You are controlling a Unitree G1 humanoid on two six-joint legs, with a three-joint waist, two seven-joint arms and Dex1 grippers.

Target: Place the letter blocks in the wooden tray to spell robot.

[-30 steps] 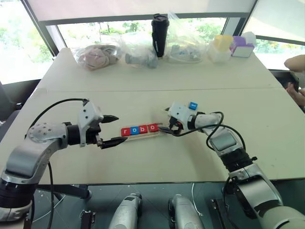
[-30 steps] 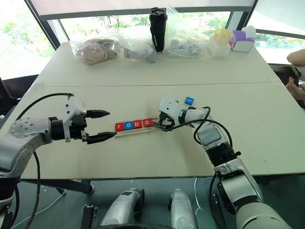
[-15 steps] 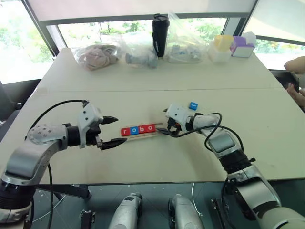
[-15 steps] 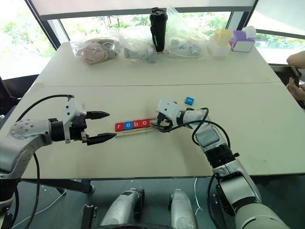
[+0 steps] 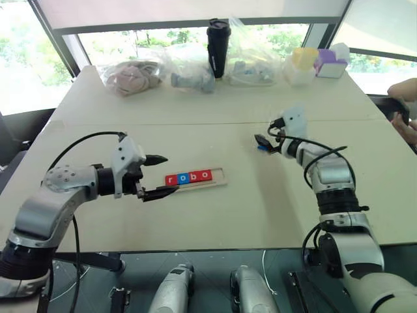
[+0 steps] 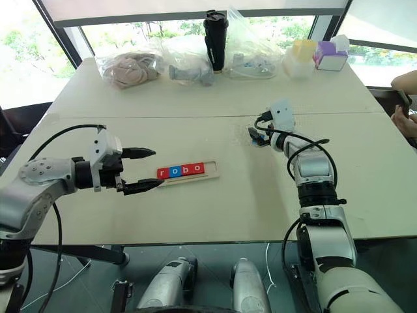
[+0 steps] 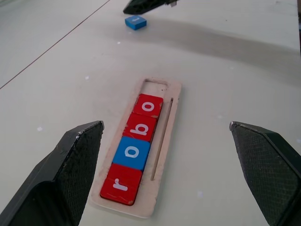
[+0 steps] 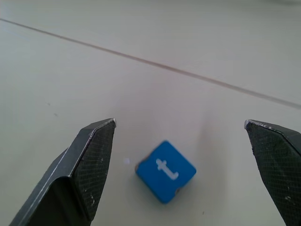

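Note:
The wooden tray (image 5: pixel 217 177) lies mid-table holding four letter blocks (image 7: pixel 137 149) that read r, o, b, o: red, blue, red, red. The slot at its right end (image 7: pixel 155 85) holds nothing. A blue t block (image 8: pixel 165 171) lies flat on the table to the tray's far right, also seen as the blue t block (image 7: pixel 135 21) from the left wrist. My right gripper (image 8: pixel 179 124) hovers over it, open, fingers on either side and apart from it. Open and holding nothing, my left gripper (image 5: pixel 169 174) points at the tray's left end.
Along the table's far edge stand plastic bags (image 5: pixel 189 68), a black tumbler (image 5: pixel 219 39) and coloured boxes (image 5: pixel 313 62). A seam (image 5: pixel 195 123) crosses the table behind the tray. A person's arm (image 5: pixel 404 88) shows at the right edge.
My right gripper left the tray's right end, swung right and farther away, rolled its wrist, and now stands over the blue t block. The left gripper has shifted slightly to the right.

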